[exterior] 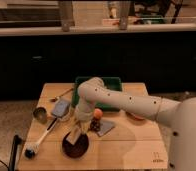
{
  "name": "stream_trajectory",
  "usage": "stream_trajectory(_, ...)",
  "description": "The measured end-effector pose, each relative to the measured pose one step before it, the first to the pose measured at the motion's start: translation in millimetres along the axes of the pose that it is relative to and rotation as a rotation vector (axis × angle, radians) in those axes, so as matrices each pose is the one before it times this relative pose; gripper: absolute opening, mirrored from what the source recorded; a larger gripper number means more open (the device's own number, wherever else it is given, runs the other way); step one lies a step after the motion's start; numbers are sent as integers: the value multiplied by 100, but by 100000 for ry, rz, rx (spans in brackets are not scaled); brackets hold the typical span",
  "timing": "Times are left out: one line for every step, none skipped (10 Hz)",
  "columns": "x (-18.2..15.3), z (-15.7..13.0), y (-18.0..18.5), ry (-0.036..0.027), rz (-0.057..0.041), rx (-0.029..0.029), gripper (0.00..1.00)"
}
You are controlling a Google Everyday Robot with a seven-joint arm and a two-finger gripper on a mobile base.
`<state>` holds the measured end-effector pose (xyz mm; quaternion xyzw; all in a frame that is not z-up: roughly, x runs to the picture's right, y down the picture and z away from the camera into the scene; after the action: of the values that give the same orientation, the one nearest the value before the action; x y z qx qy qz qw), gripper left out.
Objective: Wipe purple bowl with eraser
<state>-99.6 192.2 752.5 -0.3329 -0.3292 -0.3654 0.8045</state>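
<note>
The purple bowl (pixel 71 148) sits near the front left of the wooden table (pixel 126 150), dark and almost black. The pale tan eraser (pixel 77 135) stands tilted with its lower end inside the bowl. My gripper (pixel 82 124) reaches down from the white arm and is shut on the eraser's upper end, directly over the bowl's back rim. The arm hides the fingers' upper part.
A green tray (pixel 115 81) stands at the table's back behind the arm. A shiny metal cup (pixel 40 114), a grey-blue block (pixel 61 107) and a white-handled brush (pixel 42 141) lie left of the bowl. A grey piece (pixel 105 128) and a small orange ball (pixel 97 113) lie right of the gripper.
</note>
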Motion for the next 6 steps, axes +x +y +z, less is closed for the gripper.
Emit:
stream_trajectory(-556, 153, -711, -492, -2607, -16, 3)
stream_trajectory(-578, 61, -237, -522, -2090, -80, 3)
stream_trajectory(-682, -9, 194, -358, -1949, -221, 3)
stream_trajectory(-711, 39, 390, -363, -1173, 188, 3)
stream_trajectory(-687, 136, 676, -339, -723, -172, 3)
stream_trajectory(-444, 77, 929, -185, 468, -244, 3)
